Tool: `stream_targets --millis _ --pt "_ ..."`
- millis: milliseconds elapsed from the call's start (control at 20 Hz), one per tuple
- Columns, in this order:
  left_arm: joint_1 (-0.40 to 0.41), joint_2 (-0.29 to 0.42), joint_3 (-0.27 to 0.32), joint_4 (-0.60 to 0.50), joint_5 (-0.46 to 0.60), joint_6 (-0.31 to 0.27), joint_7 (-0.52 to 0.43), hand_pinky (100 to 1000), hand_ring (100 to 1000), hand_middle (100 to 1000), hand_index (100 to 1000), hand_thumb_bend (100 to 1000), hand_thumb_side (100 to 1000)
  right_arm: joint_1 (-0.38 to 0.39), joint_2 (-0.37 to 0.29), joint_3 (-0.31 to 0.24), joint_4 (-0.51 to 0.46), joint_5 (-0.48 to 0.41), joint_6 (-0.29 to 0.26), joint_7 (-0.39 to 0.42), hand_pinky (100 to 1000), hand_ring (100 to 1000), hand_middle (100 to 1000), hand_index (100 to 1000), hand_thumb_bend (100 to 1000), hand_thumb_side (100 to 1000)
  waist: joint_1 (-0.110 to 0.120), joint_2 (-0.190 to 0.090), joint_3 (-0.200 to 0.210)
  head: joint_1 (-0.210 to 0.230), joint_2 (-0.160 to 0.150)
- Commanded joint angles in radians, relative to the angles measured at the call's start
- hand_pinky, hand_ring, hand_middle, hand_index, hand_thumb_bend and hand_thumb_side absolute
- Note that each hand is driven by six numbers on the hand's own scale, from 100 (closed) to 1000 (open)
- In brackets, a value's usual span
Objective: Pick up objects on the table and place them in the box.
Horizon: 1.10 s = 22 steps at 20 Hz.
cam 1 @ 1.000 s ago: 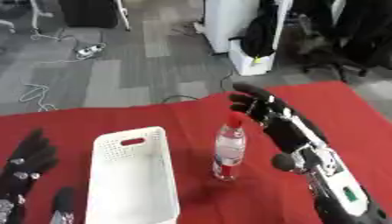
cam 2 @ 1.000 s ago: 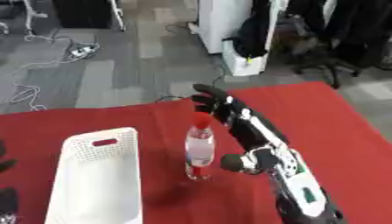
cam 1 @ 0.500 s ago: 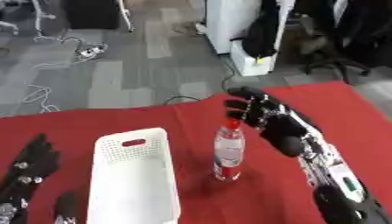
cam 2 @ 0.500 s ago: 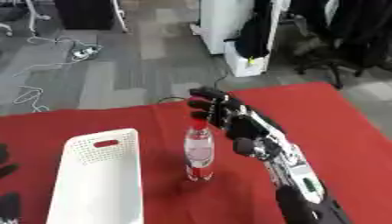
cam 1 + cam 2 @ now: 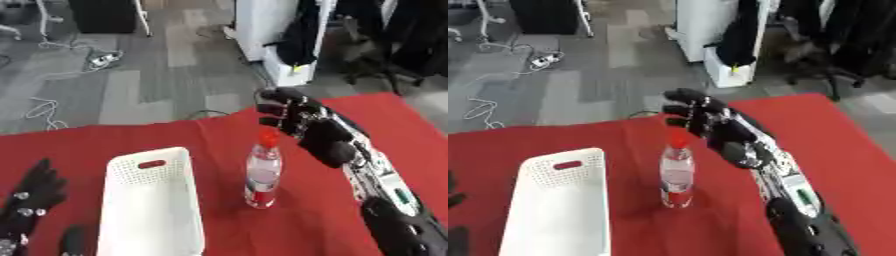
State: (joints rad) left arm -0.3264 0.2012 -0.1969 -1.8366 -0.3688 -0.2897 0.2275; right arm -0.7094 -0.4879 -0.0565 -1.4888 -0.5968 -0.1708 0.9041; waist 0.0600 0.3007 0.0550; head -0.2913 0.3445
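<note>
Our right hand (image 5: 308, 131) hovered just beyond the red cap of the water bottle (image 5: 262, 173), fingers spread and relaxed, holding nothing. We judged it was lining up for a grasp, since the bottle stood upright on the red table (image 5: 201, 135), untouched. Just left of the bottle sat the white box (image 5: 150, 205), long side running near to far, ready to receive it. Only the left eye view clearly showed our left hand (image 5: 31, 197) resting open at the near left corner.
</note>
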Motion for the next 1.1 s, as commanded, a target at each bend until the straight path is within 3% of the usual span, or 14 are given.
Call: stream_targets --millis 50,450,700,1100 --pt "-0.002 -0.001 -0.003 -0.015 0.009 -0.001 -0.006 834 1000 1000 895 100 593 -0.033 -0.031 0.002 -0.006 -0.005 -0.012 0.003 982 978 1000 1000 732 451 -0.004 -0.016 0.002 -0.015 -0.017" --pt "-0.003 -0.002 -0.005 -0.014 0.009 -0.002 -0.009 835 1000 1000 894 100 591 -0.051 -0.036 0.017 0.0 0.02 -0.028 0.003 984 978 1000 1000 742 462 -0.005 -0.015 0.006 -0.015 -0.022" --pt "-0.005 -0.003 -0.009 -0.018 0.011 -0.003 -0.016 836 1000 1000 894 100 589 -0.071 -0.058 0.045 0.005 0.019 -0.031 0.003 995 980 1000 1000 759 419 -0.002 -0.008 0.017 -0.02 -0.03" --pt "-0.006 -0.008 -0.016 -0.025 0.014 -0.005 -0.033 837 1000 1000 891 100 587 -0.104 -0.089 0.095 0.014 -0.041 0.012 0.003 1000 979 1000 1000 729 354 0.006 0.008 0.031 -0.03 -0.041"
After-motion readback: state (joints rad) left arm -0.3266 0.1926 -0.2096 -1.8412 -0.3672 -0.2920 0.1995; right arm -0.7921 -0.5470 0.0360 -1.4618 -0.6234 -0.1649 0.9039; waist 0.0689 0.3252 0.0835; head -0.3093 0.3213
